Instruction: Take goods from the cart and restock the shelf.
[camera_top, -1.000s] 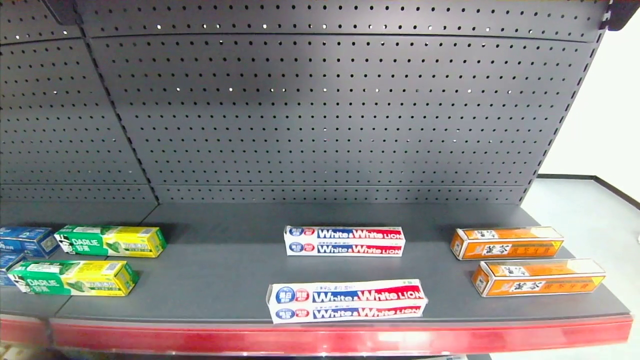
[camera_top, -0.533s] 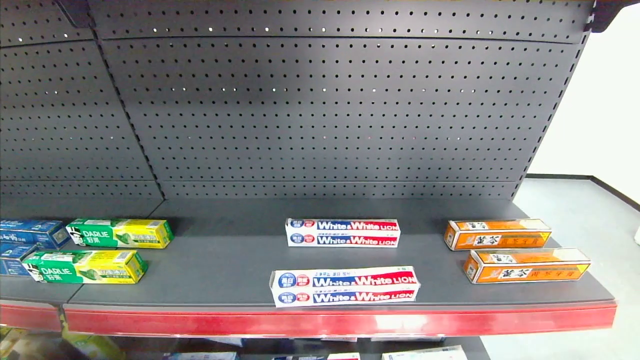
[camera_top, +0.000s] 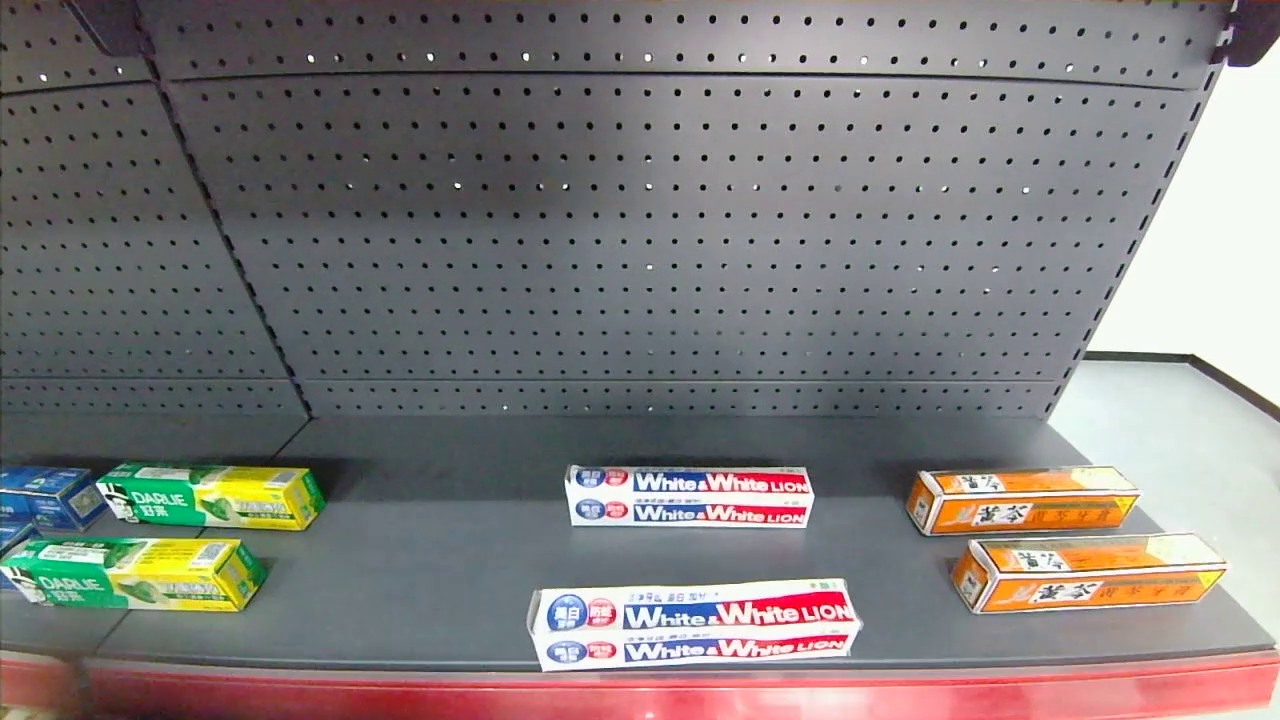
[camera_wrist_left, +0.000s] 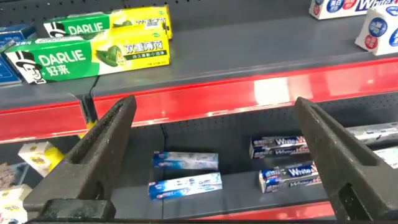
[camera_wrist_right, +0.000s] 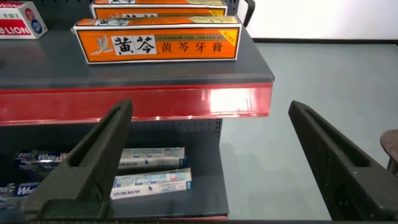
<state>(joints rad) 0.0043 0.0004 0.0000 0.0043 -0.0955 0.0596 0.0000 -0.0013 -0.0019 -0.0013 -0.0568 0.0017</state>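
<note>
The dark shelf (camera_top: 450, 560) with a red front lip carries toothpaste boxes lying flat. Two green-yellow boxes (camera_top: 212, 495) (camera_top: 135, 573) lie at the left, two white-red-blue boxes (camera_top: 690, 495) (camera_top: 693, 622) in the middle, two orange boxes (camera_top: 1022, 499) (camera_top: 1088, 572) at the right. My left gripper (camera_wrist_left: 214, 155) is open with nothing in it, below and in front of the red lip (camera_wrist_left: 249, 93) near a green-yellow box (camera_wrist_left: 87, 57). My right gripper (camera_wrist_right: 214, 155) is open and empty, in front of the shelf's right end under an orange box (camera_wrist_right: 157, 38).
A perforated back panel (camera_top: 640, 230) rises behind the shelf. Blue boxes (camera_top: 50, 492) lie at the far left. A lower shelf holds more toothpaste boxes (camera_wrist_left: 185, 183) (camera_wrist_right: 149, 180). Grey floor (camera_wrist_right: 323, 124) lies to the right of the shelf unit.
The head view has shifted, so the whole shelf sits lower and looks slightly larger in the picture than half a second ago. The boxes keep their places on the shelf.
</note>
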